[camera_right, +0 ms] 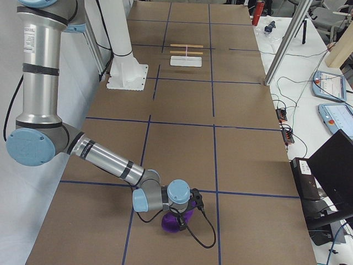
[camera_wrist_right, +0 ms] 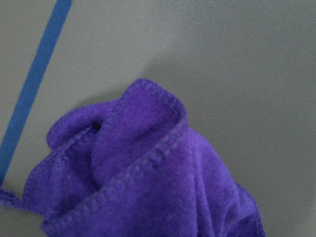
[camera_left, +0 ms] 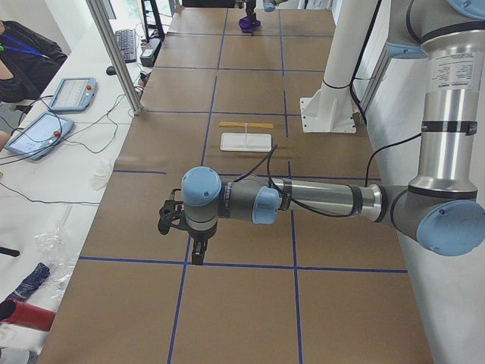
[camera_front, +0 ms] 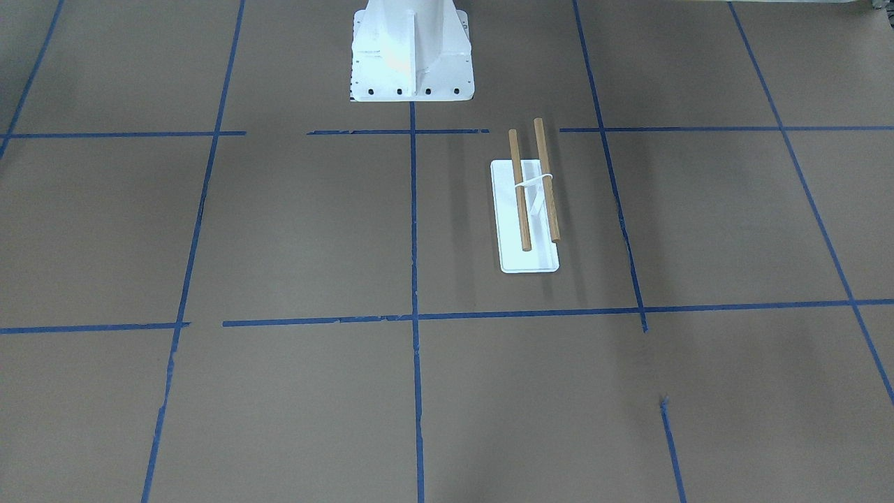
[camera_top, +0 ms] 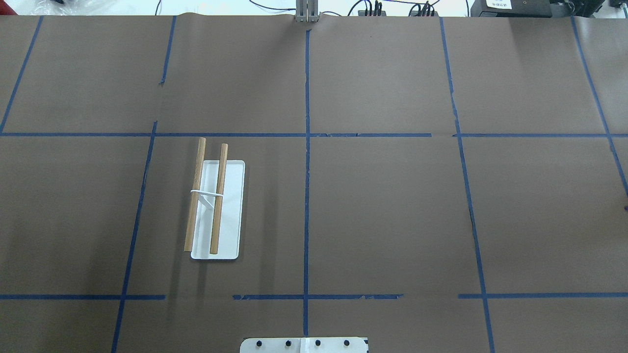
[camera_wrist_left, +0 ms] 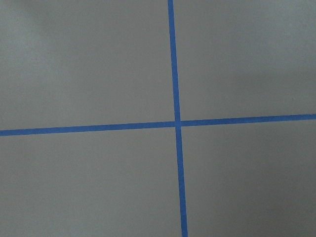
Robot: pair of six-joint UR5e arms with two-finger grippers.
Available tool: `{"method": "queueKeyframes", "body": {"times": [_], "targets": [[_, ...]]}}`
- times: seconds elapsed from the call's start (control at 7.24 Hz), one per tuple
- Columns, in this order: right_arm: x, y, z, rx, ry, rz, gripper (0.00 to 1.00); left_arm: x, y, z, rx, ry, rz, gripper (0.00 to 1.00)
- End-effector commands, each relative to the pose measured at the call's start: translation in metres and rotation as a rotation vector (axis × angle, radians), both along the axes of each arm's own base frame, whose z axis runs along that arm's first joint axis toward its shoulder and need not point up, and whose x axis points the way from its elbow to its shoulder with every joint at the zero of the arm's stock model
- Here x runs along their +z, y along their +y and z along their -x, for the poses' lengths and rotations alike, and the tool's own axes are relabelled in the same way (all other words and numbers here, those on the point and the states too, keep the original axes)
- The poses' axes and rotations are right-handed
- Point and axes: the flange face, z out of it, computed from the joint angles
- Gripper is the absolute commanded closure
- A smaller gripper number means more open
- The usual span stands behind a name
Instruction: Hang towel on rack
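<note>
Towel (camera_wrist_right: 148, 173) bunched on counter (camera_top: 392, 220) beneath right gripper (camera_right: 185, 214), perhaps touching it, rack (camera_front: 520, 209) well apart, left gripper (camera_left: 198, 255) above counter, cannot tell either jaws' state.

Brown paper-covered worktop (camera_top: 382, 211), gridded with blue tape (camera_top: 307, 196). Rack (camera_top: 230, 215) stands on its flat white base in the robot's left half, two wooden dowels running parallel above it. White pedestal (camera_front: 412, 63) foot sits at the robot's edge, centre. Purple towel (camera_right: 172, 222) lies bunched near the right end, beside a tape line.
</note>
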Motion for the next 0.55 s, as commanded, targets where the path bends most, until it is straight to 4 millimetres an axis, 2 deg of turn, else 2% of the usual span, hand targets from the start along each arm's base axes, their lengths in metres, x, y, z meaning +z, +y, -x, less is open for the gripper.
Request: {"method": "queueKeyframes", "body": {"times": [0.0, 0.28, 0.41], "targets": [[0.002, 0.001, 0.001, -0.005, -0.005, 0.004, 0.00, -0.002, -0.001, 0.000, 0.000, 0.000, -0.004, 0.00], [-0.004, -0.004, 0.005, -0.014, -0.010, -0.010, 1.00, -0.001, -0.001, 0.000, 0.000, 0.000, -0.002, 0.00], [-0.010, -0.012, 0.007, -0.019, -0.019, -0.024, 1.00, -0.001, -0.001, 0.000, 0.000, 0.000, -0.002, 0.00]]}}
